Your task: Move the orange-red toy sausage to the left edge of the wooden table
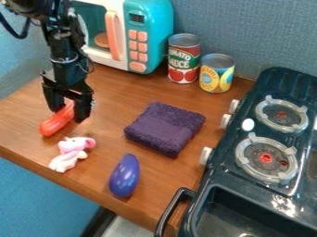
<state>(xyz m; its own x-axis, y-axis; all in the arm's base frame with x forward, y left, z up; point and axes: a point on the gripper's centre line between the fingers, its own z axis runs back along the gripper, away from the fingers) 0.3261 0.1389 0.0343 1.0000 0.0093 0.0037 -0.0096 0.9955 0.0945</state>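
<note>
microwave | tomato can | yellow can | purple cloth | plush | eggplant | stove

The fixed camera looks down at a slant from above the near, sink end of the stove, facing the wall beyond it, near enough that the stove runs past the frame's right and bottom edges.

I read "TOMATO SAUCE" on taller can. Print on shorter can, marks on toy microwave display: too small for me.
</note>
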